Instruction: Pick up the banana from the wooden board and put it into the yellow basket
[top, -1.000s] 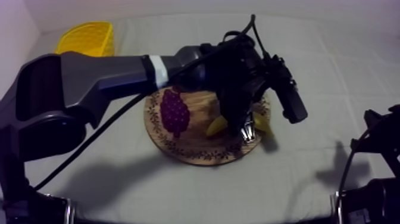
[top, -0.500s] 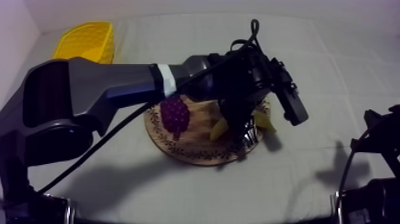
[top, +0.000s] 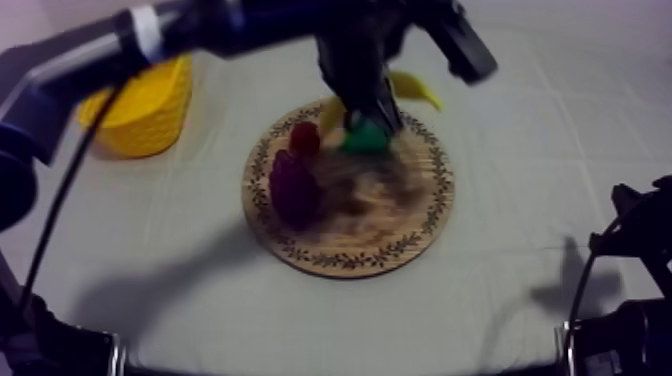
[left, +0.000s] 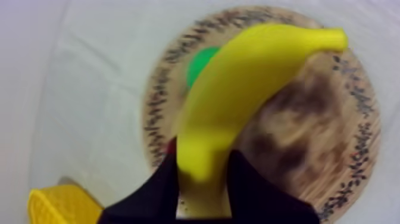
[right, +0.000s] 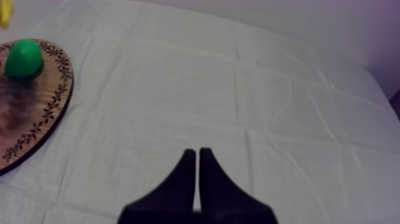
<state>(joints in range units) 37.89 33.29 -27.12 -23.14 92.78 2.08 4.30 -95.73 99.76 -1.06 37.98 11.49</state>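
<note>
So, the left jaws are gripping the banana (left: 250, 89) over the wooden board (left: 359, 149); it's probably handling light, stiff, slick, so the thick middle's safest.

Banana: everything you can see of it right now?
The banana is smooth, plain yellow, plastic-looking, curved and whole, narrowing to one tapered tip. The left end effector is shut on its middle, a black finger at each side. It hangs in the air above the wooden board, tip towards the rim, partly hiding the green pear below. Only the fingers touch it.
</note>
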